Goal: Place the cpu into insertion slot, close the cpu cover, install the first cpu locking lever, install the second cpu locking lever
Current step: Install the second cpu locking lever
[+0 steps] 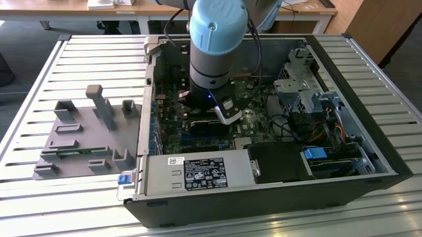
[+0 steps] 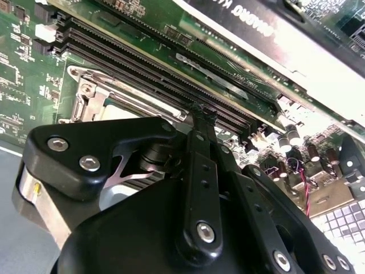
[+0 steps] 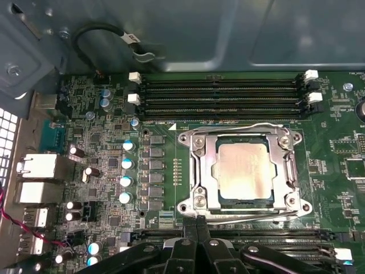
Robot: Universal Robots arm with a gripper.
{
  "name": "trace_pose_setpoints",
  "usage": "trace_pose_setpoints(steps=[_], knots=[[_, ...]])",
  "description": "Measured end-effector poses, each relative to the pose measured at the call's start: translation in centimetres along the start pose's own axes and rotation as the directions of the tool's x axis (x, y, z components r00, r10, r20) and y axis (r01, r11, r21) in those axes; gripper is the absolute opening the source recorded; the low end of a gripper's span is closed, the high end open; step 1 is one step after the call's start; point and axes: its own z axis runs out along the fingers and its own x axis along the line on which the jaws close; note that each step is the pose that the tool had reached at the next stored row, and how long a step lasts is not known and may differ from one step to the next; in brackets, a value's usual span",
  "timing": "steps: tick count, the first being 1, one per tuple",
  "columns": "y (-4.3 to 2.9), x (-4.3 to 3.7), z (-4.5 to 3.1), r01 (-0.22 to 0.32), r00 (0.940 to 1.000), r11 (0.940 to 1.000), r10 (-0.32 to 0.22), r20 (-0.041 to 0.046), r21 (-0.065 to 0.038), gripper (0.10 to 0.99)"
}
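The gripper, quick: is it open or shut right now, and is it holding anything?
Gripper: shut, fingertips pressed together with nothing between them, right at the edge of the cpu cover, which lies closed over the cpu.

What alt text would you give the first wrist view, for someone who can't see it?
A green motherboard seen from above: the cpu sits in the insertion slot with the silvery cpu cover closed around it. The black gripper is closed at the socket's near edge, by a thin wire lever. Black memory slots run along the far side.
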Motion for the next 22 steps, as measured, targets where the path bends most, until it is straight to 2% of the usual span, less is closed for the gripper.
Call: trace_pose_setpoints(steps=[13,22], knots=[[0.03,0.12,0.36,0.0,1.0,1.0,0.0,-0.0001,-0.004,0.106],[0.02,0.18,0.59,0.0,1.0,0.9998,0.0,-0.0005,-0.02,0.106]])
